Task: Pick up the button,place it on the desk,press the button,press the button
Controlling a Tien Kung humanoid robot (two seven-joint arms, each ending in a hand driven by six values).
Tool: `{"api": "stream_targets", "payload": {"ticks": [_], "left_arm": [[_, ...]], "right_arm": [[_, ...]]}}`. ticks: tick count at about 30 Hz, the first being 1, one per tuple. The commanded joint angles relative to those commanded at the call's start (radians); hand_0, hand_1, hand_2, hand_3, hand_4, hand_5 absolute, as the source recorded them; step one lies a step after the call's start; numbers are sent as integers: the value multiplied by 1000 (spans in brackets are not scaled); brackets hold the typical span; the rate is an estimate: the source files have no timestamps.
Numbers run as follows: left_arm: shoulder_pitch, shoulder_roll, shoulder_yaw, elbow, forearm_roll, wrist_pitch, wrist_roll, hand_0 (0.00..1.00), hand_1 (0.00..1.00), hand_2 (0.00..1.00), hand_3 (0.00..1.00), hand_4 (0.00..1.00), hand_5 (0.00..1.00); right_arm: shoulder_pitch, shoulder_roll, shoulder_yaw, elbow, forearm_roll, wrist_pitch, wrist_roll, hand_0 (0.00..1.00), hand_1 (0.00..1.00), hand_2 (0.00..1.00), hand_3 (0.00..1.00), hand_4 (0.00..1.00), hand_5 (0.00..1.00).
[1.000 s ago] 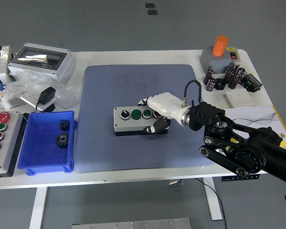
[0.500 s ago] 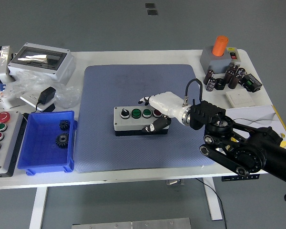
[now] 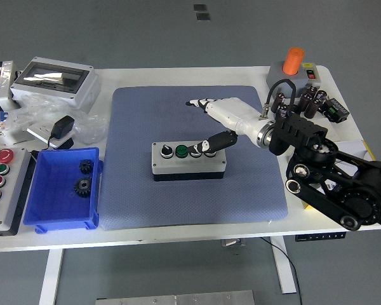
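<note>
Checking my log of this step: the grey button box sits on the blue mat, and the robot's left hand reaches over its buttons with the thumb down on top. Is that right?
Not quite: it is the right hand, coming in from the picture's right, that reaches over the button box; no left hand is in view. The rest holds in the head view: the box sits on the blue mat, and the thumb comes down on the buttons on top.
</note>
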Motion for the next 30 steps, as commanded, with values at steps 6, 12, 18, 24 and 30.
{"api": "stream_targets", "payload": {"ticks": [6, 12, 18, 24, 30], "left_arm": [[3, -1, -6, 0, 5, 0, 2, 732, 735, 641, 780, 643, 171], [3, -1, -8, 0, 8, 0, 0, 732, 735, 641, 780, 642, 171], [5, -2, -9, 0, 9, 0, 1, 732, 735, 641, 778, 643, 172], [4, -2, -8, 0, 9, -1, 1, 732, 735, 642, 778, 643, 173], [3, -1, -8, 0, 11, -2, 1, 732, 735, 642, 777, 644, 173]], "right_arm": [[-21, -94, 68, 122, 39, 111, -101, 719, 794, 928, 998, 998, 602], [-33, -146, 65, 216, 165, 275, -195, 578, 659, 574, 908, 638, 337], [-35, -154, 64, 265, 275, 357, -176, 479, 582, 375, 868, 302, 51], [-20, -118, 3, 218, 297, 340, -161, 462, 518, 292, 891, 297, 2], [-7, -70, -44, 134, 294, 316, -156, 427, 498, 267, 868, 236, 2]]}}
